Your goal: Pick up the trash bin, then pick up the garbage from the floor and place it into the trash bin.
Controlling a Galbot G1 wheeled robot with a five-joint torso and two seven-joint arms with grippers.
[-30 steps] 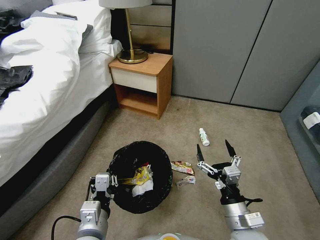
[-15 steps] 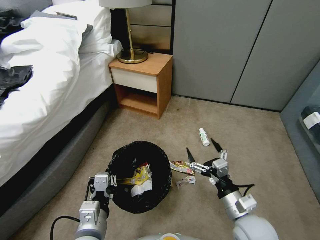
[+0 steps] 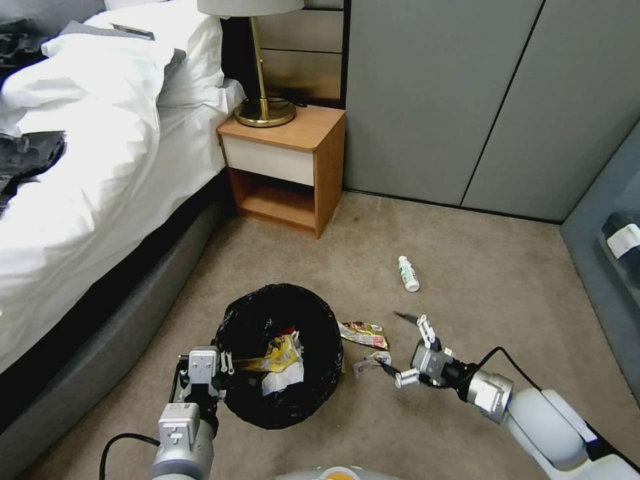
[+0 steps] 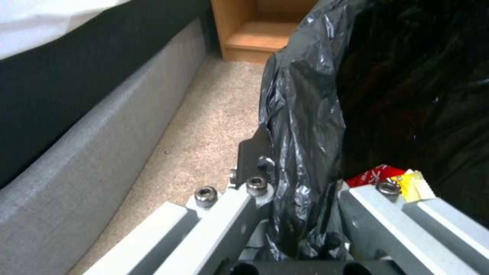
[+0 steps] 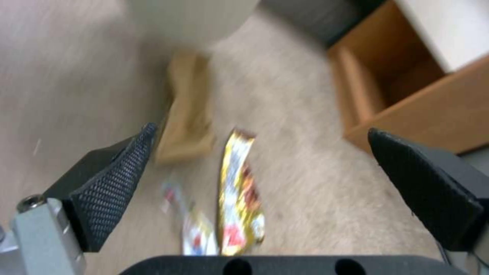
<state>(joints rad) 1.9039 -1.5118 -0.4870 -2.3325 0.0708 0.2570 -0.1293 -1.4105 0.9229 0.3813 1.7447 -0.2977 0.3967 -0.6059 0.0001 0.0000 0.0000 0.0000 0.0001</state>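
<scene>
Two grippers were in use. Left gripper [image 3: 203,373] was clamped on the left rim of the round trash bin lined with crinkly black plastic [image 3: 280,353], which held a yellow wrapper [image 3: 283,353] and white tissue [image 3: 277,381]. Right gripper [image 3: 400,343], jaws spread wide, hung low over the colourful snack wrapper [image 3: 363,333] and small red-white packet [image 3: 372,362] on the beige carpet [image 3: 467,267]. Small white bottle [image 3: 408,273] lay well apart.

The head camera looks forward and down over beige carpet, bed upper left. The left wrist camera sits close against the crinkly black bin liner [image 4: 316,114]. The right wrist camera faces the colourful yellow foil wrapper [image 5: 237,194] on the carpet; both wrist views share the orange wooden nightstand [image 3: 283,167].
</scene>
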